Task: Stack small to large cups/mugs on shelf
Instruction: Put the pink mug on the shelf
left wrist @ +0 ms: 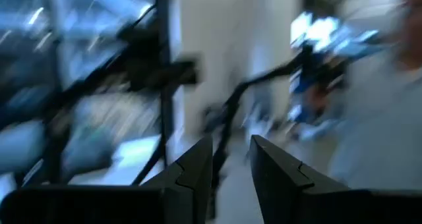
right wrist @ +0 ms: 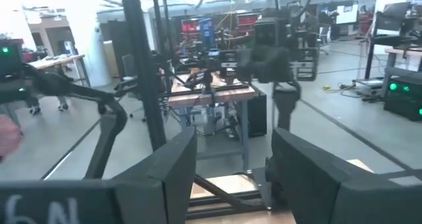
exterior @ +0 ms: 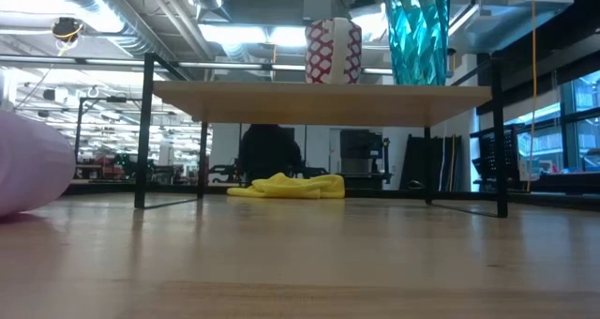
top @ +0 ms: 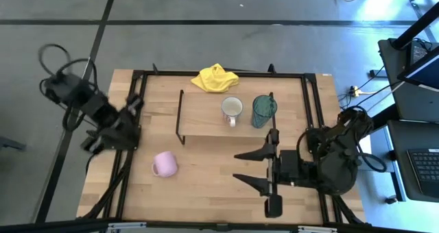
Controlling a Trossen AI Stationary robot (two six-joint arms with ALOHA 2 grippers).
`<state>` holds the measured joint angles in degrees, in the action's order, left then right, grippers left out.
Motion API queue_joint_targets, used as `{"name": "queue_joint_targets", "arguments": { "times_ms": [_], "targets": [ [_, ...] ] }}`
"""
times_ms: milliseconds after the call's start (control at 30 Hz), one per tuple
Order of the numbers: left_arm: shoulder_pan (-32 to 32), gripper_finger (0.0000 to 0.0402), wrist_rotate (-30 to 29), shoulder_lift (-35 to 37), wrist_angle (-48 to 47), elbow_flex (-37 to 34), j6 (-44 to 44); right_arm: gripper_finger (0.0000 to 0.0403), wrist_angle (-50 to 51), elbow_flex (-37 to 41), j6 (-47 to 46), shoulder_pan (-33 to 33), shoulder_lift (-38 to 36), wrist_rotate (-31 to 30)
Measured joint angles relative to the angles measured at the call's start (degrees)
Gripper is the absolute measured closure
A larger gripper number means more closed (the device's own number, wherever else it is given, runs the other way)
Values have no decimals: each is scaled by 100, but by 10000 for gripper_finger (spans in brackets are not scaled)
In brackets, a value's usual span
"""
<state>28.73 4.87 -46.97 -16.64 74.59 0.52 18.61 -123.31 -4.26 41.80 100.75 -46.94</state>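
From above, the shelf point(top: 206, 120) holds the white mug point(top: 232, 109) and the teal cup point(top: 263, 110) side by side. The pink mug point(top: 164, 164) lies on the table point(top: 206, 192) in front of the shelf, between the two claws. The left claw point(top: 130, 109) is at the table's left edge, away from the pink mug. The right claw point(top: 250, 168) sits half open, empty, near the shelf's right end.

From low down, the yellow cloth point(exterior: 286, 185) lies behind the shelf point(exterior: 319, 98).

The left wrist view shows the left claw point(left wrist: 231, 165) a little open and empty.

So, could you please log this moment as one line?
white-cream mug, teal cup: on wooden shelf | pink mug: tabletop | right gripper: open, empty
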Motion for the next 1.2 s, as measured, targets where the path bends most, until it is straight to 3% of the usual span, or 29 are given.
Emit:
{"name": "queue_joint_targets", "arguments": {
  "times_ms": [133,267,467,767,967,1100,1200],
  "targets": [
    [-963,305,-236,155,-2156,843,201,205,-4,0,-152,-149,2,-6],
    [-1716,305,-263,316,-3598,1297,470,205,-9,0,-172,-308,2,-190],
    [-2156,305,-668,432,-5850,1001,1750,205,39,0,-311,-641,2,-250],
    [-2161,305,-1029,561,-7096,-250,2463,205,83,4,-734,-939,166,-105],
    [-2159,305,-386,1077,-6249,-1720,3094,205,94,7,-1092,-907,382,-102],
    [-2159,305,-1387,1367,-6419,-2550,3577,205,96,9,-1301,-833,502,-194],
    [-2159,305,-1611,1454,-6645,-2853,4092,205,100,9,-1453,-792,516,-204]
  ]
}}
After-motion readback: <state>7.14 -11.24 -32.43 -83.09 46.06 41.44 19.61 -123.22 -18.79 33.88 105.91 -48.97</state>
